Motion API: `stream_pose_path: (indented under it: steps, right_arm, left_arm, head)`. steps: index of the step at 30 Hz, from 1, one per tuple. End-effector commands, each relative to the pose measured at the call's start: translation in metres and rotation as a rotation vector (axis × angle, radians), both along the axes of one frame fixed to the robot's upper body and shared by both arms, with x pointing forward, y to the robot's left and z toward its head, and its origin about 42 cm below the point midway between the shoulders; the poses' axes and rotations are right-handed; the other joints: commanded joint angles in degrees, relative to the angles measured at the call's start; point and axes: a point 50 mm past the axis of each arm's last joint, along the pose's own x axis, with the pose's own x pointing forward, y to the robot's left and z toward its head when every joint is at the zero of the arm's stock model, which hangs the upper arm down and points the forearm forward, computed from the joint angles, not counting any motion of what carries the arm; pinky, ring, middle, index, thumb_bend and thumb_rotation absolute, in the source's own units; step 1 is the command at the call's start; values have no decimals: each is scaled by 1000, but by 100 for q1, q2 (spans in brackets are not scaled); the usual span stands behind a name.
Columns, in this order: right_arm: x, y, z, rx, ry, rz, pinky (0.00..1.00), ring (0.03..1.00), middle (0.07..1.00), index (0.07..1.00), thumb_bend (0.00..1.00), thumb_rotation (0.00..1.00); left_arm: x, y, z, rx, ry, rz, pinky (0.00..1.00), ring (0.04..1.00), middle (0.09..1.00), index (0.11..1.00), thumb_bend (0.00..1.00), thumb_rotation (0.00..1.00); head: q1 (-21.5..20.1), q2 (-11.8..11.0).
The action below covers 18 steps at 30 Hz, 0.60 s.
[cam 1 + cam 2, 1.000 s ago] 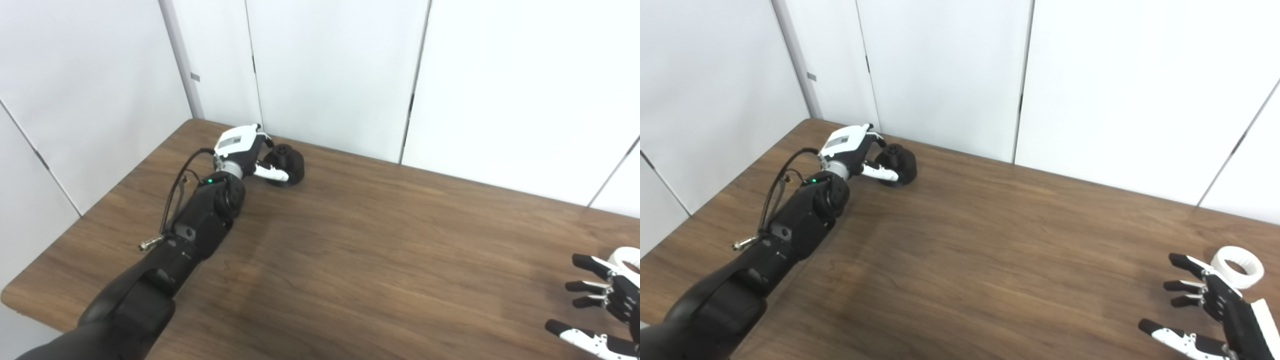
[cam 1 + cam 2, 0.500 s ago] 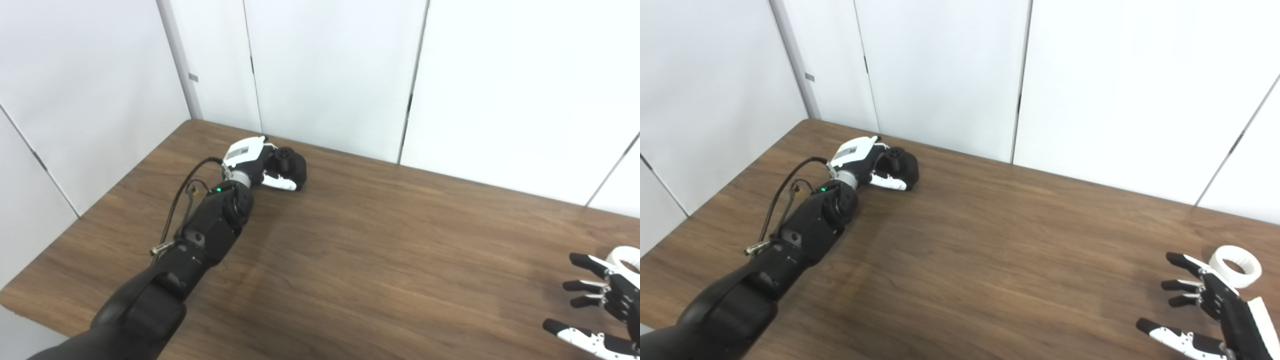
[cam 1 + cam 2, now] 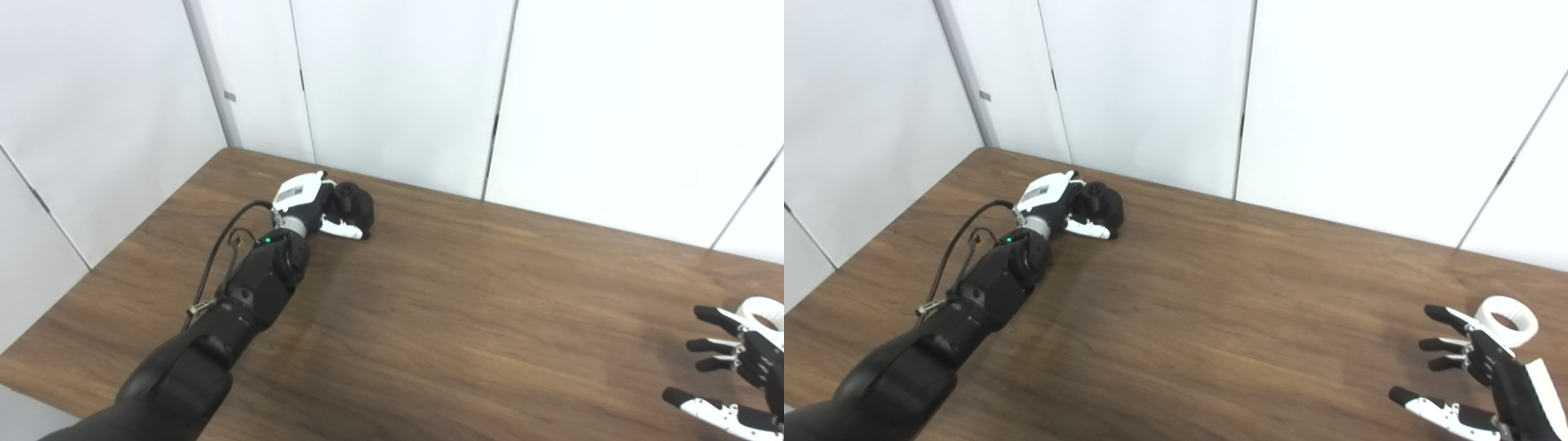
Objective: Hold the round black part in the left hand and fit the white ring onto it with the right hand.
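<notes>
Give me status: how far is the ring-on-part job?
Early stage. Done: nothing fitted. In hand: the left hand is closed around the round black part at the table's far left; whether it is lifted I cannot tell. The right hand is open beside the white ring, not gripping it. Left: grasp the ring, bring both together, seat it.

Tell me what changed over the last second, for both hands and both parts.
The left hand closed around the black part: a second ago its fingers lay open beside it, now they wrap it, still on the table. The right hand stayed open, fingers spread, near the white ring, which has not moved. The camera shifted a little.
</notes>
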Motion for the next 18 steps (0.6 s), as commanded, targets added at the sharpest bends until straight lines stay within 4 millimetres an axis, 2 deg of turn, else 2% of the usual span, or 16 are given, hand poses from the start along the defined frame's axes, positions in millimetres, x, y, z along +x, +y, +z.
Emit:
stream_pose_path:
  steps: [1,7,12,13,14,16,18]
  right_arm:
    - [3,-4,18,-13,-67,10,549,664,825,775,693,37]
    - [4,-3,19,-9,-67,17,548,664,828,774,693,44]
    - [4,-4,18,-21,-63,15,546,660,824,772,689,45]
    - [5,-4,18,-20,-62,18,546,661,827,774,688,56]
    - [5,-4,17,-19,-62,20,545,661,828,775,688,59]
    - [5,-5,17,-18,-68,24,542,659,828,776,688,56]
    - [6,-5,17,-19,-70,24,537,657,826,775,690,55]
  left_arm:
    - [10,4,21,6,-80,3,1000,1000,992,694,1000,304]
    - [10,8,21,7,-112,9,1000,1000,947,598,973,194]
    - [7,11,22,-7,-147,-6,1000,989,910,528,952,143]
    - [6,11,22,-11,-152,-10,1000,988,909,507,744,107]
    - [6,12,22,-14,-156,-12,1000,985,904,494,614,84]
    - [5,11,22,-21,-170,-24,1000,977,897,487,548,71]
    - [4,11,23,-28,-175,-29,1000,973,895,484,530,67]
  head:
    - [1,7]
    - [17,35]
    - [31,27]
    - [36,31]
    - [36,31]
    - [36,31]
    - [39,39]
